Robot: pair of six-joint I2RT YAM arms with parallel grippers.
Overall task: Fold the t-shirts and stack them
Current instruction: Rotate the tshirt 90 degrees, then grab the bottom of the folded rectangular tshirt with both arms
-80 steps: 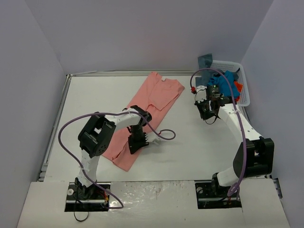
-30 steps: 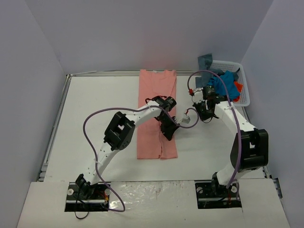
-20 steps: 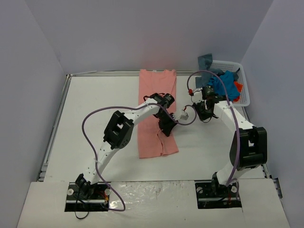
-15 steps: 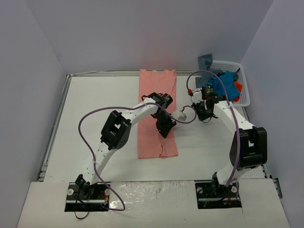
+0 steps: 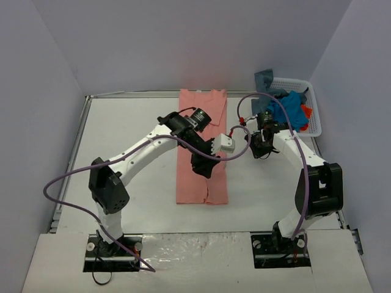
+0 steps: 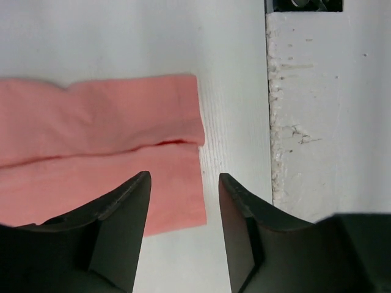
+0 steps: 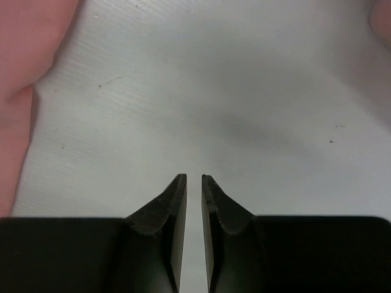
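Observation:
A salmon-pink t-shirt (image 5: pixel 201 131) lies flat as a long narrow strip down the middle of the table. My left gripper (image 5: pixel 203 167) hovers over its lower half, open and empty. In the left wrist view (image 6: pixel 183 186) the jaws stand wide apart above the shirt's near end (image 6: pixel 98 152). My right gripper (image 5: pixel 255 150) is just right of the strip over bare table. In the right wrist view (image 7: pixel 193 183) the jaws are nearly closed on nothing, with pink cloth (image 7: pixel 18 91) at the left edge. A bright blue shirt (image 5: pixel 292 108), an orange-red one (image 5: pixel 306 112) and a slate grey-blue one (image 5: pixel 264 78) sit in the basket.
The white lattice basket (image 5: pixel 315 125) stands at the back right by the wall. A raised rail (image 5: pixel 73 152) runs along the table's left side. The rough white front ledge (image 6: pixel 330 122) lies just beyond the shirt's near end.
The pink shirt went from lying diagonally to a straight strip. Since then my left arm has swung its elbow out left and lifted, gripper still over the shirt. My right gripper barely moved.

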